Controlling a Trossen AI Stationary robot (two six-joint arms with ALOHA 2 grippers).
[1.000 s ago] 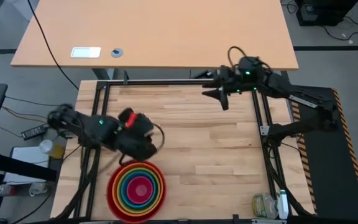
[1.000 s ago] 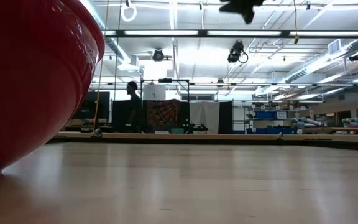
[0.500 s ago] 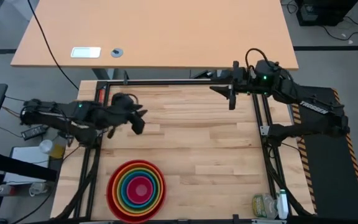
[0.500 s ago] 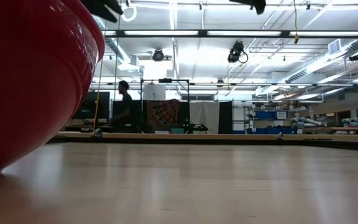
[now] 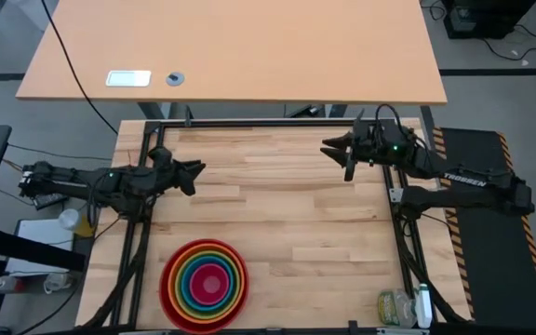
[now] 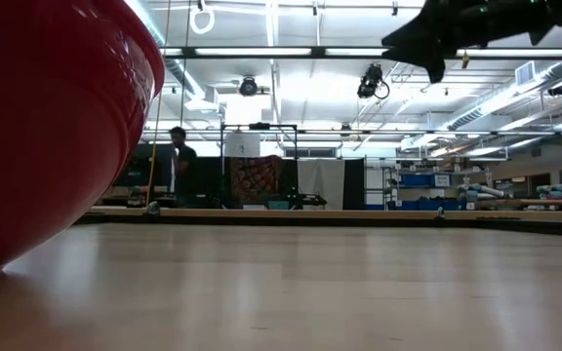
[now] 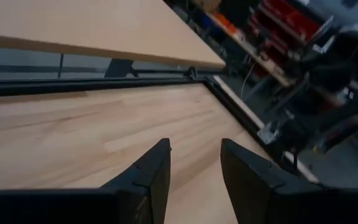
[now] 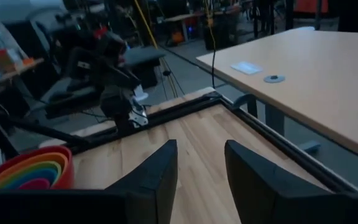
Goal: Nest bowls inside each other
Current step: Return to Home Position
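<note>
The bowls (image 5: 204, 282) stand nested in one stack near the table's front left: red outermost, then orange, green and blue rings, pink in the middle. The red bowl's (image 6: 47, 117) underside rests on the table. The stack also shows in the right wrist view (image 8: 23, 175). My left gripper (image 5: 192, 171) hangs open over the far-left part of the table, pointing about level toward the right, with nothing between its fingers (image 7: 194, 155). My right gripper (image 5: 338, 149) hangs open over the far right, pointing left, also with nothing in it (image 8: 201, 155).
A black metal frame (image 5: 249, 124) runs along the table's far and side edges. A light brown desk (image 5: 231, 46) stands beyond the far edge. Bottles (image 5: 400, 307) stand at the front right corner. A person (image 6: 177, 161) stands far off in the room.
My left gripper has drawn away from above the bowls toward the table's far-left corner, sunk, and tipped from pointing down to about level. My right gripper has drawn back toward the right edge and come lower. The bowls have stayed put. The person has walked left.
</note>
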